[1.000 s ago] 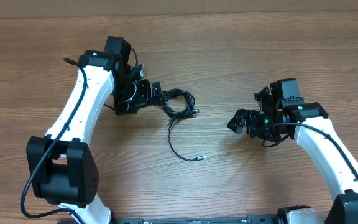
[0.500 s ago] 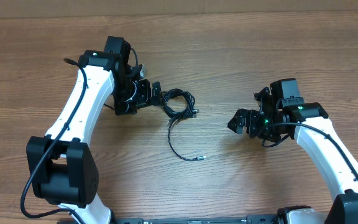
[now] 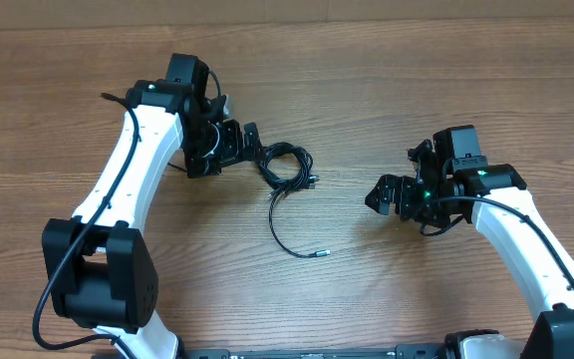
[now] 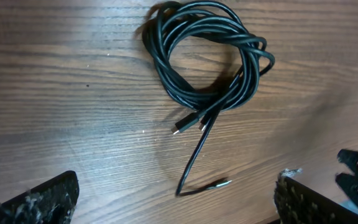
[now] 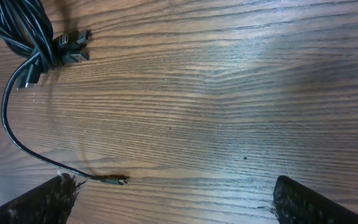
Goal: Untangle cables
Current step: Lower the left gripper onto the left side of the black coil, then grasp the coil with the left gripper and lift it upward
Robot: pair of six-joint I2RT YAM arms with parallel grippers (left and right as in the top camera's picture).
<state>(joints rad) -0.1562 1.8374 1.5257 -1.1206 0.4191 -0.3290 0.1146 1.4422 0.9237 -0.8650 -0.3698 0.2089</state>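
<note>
The cables (image 3: 289, 178) are lying on the wooden desk (image 3: 387, 80) as a small black tangle of several loops, with short plug ends poking out at its edge. One thin strand is curving away and ending in a silvery tip (image 3: 318, 253). The left hand (image 3: 252, 146) is hovering just beside the coil with its fingers spread apart. The right hand (image 3: 375, 194) is sitting well apart from it, likewise spread and holding nothing.
</note>
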